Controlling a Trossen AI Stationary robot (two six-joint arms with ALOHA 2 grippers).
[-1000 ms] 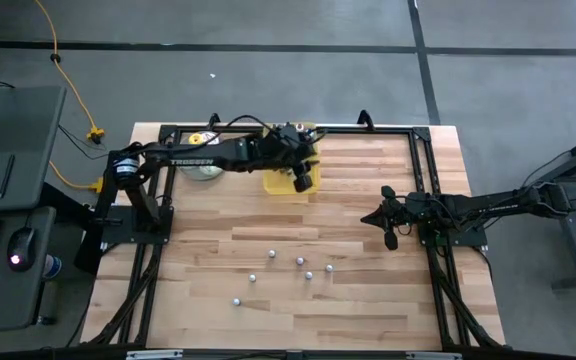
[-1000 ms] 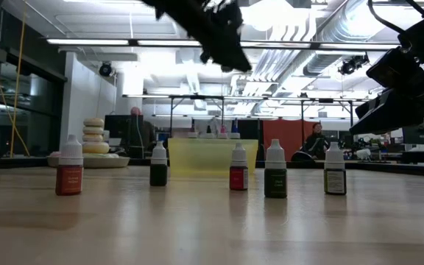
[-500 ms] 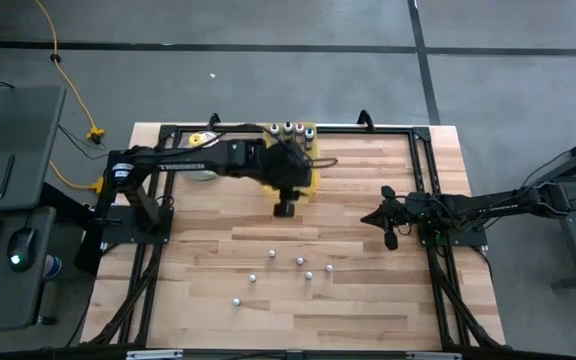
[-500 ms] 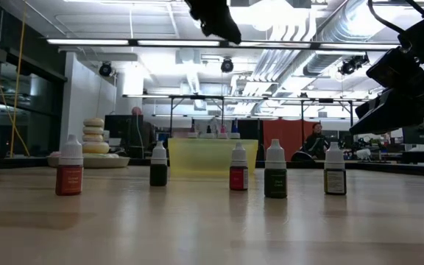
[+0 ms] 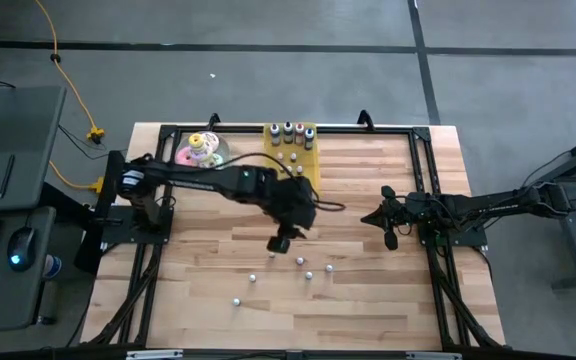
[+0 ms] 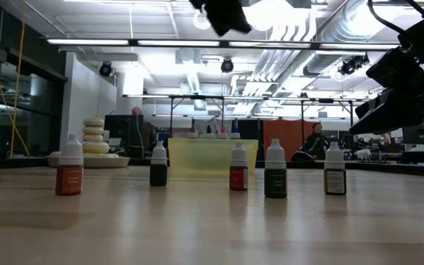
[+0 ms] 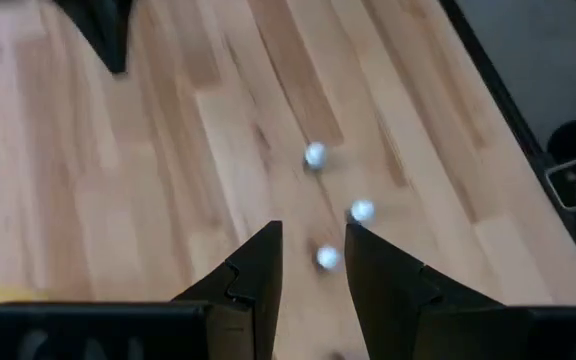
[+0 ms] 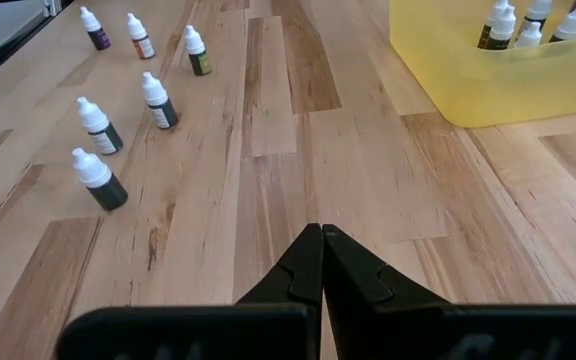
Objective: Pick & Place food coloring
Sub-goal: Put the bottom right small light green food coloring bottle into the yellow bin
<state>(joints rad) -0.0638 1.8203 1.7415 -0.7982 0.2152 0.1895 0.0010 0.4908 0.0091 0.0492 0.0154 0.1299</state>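
Nearest you in the low view: five loose food coloring bottles stand upright in a row across the frame's middle, on the wooden table. In the high view they're scattered lower centre. Left gripper hovers just above that cluster, mid-frame, fingers slightly apart, holding nothing. Right gripper sits centre-right, well apart from the bottles, fingers pressed together, empty. Farther back, top centre, the yellow tray already holds several bottles; the donuts sit on a plate just left of it.
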